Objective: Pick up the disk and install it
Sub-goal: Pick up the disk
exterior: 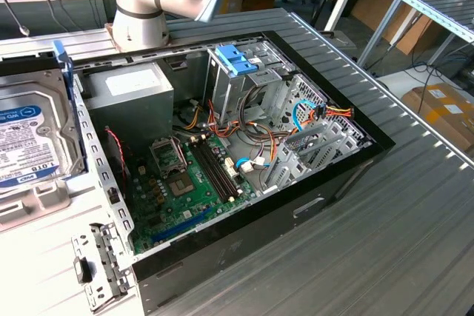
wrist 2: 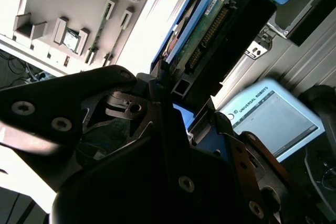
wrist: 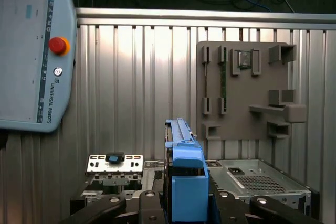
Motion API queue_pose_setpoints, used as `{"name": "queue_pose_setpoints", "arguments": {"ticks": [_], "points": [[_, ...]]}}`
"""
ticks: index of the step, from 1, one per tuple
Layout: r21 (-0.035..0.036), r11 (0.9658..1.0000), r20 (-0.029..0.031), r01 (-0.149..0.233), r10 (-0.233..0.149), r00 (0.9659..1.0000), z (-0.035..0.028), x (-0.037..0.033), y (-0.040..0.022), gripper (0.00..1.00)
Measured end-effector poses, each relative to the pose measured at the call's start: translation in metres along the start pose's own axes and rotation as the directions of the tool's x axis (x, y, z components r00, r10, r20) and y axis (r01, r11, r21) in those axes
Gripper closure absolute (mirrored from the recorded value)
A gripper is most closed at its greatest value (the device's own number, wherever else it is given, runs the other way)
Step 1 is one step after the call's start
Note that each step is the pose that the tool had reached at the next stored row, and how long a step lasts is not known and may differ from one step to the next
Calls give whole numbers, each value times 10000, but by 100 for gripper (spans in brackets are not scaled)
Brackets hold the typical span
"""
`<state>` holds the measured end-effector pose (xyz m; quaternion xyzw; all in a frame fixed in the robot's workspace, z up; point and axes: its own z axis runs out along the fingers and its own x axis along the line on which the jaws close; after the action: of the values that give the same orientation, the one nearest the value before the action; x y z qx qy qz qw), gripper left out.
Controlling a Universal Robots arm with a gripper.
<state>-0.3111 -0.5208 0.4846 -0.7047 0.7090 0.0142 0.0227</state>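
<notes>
The fingers (wrist: 155,209) are clamped on the disk (wrist: 185,182), which stands on edge between them. The computer case (wrist: 262,182) lies beyond them.

An open computer case (exterior: 244,238) lies on the ribbed metal table (exterior: 400,242), exposing a green motherboard (exterior: 178,183), grey power supply (exterior: 129,98) and a drive cage (exterior: 221,86) topped by a blue latch (exterior: 235,61).

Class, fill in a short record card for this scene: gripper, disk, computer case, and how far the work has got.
gripper: shut on the disk
disk: outside the computer case, toward the exterior view's left
computer case: open, on the ribbed table, motherboard showing
work: disk picked up, not yet installed
</notes>
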Motion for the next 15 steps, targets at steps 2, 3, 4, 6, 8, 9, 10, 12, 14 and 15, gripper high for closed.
{"name": "queue_pose_setpoints", "arguments": {"ticks": [2, 3, 4, 6, 8, 9, 10, 12, 14, 15], "points": [[-1, 10000, -1, 0, 0, 10000, 1, 0, -24, 63], [0, 10000, 0, 0, 0, 10000, 2, 0, -42, 63], [-1, 10000, -1, 0, 0, 10000, 2, 0, -56, 63], [-1, 10000, -1, 0, 0, 10000, 3, 0, -91, 63], [-1, 10000, 0, 0, 0, 10000, 5, 0, -130, 63], [-1, 10000, 0, 0, 0, 10000, 6, 0, -156, 63], [0, 10000, 0, 0, 0, 10000, 7, 0, -172, 63], [0, 10000, 0, 0, 0, 10000, 8, 0, -199, 63], [-1, 10000, -1, -1, 1, 10000, 9, -1, -237, 63], [0, 10000, 0, 0, 0, 10000, 10, -1, -257, 63]]}}
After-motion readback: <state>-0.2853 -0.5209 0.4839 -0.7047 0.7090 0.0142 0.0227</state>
